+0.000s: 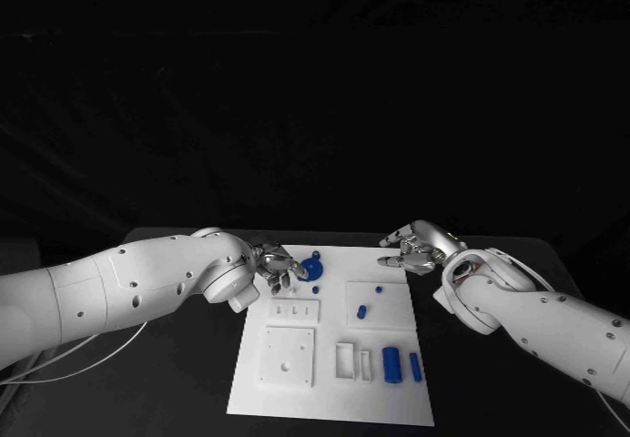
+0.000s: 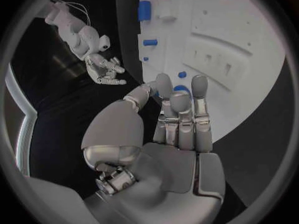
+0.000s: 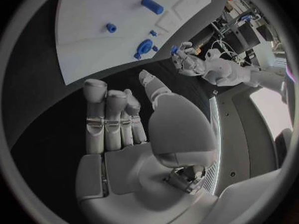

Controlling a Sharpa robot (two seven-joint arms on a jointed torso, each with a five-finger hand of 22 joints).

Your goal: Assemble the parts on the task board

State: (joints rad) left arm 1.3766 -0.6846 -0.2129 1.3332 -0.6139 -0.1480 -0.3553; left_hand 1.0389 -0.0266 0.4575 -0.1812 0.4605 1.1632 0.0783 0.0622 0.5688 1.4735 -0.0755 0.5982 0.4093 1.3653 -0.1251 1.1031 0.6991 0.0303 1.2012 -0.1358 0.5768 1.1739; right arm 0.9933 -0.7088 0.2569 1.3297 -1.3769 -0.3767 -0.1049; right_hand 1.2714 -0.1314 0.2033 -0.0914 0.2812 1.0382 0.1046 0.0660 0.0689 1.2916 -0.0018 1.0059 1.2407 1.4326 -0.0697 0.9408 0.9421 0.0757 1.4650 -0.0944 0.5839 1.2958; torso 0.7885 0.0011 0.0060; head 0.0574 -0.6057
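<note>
No readable writing or labels anywhere on the task board (image 1: 263,382), it's just plain white with recessed pockets. Counting the blue parts: at least six that I can make out. A round disc-like part (image 1: 314,269) and a small peg are sitting near the board's far left corner, a tiny peg (image 1: 378,289) and a short stub (image 1: 361,311) are lying toward the far right area, and a fat cylinder (image 1: 391,363) plus a thinner pin (image 1: 415,366) are lying side by side near the near right corner. The left hand (image 1: 273,264) is hovering at the board's far left edge right next to the round part, fingers partly curled; the left wrist view has its fingertips (image 2: 199,84) right over that part, but can't tell if they're actually touching it. The right hand (image 1: 418,249) is hanging just off the far right corner, fingers loosely curled and holding nothing.
</note>
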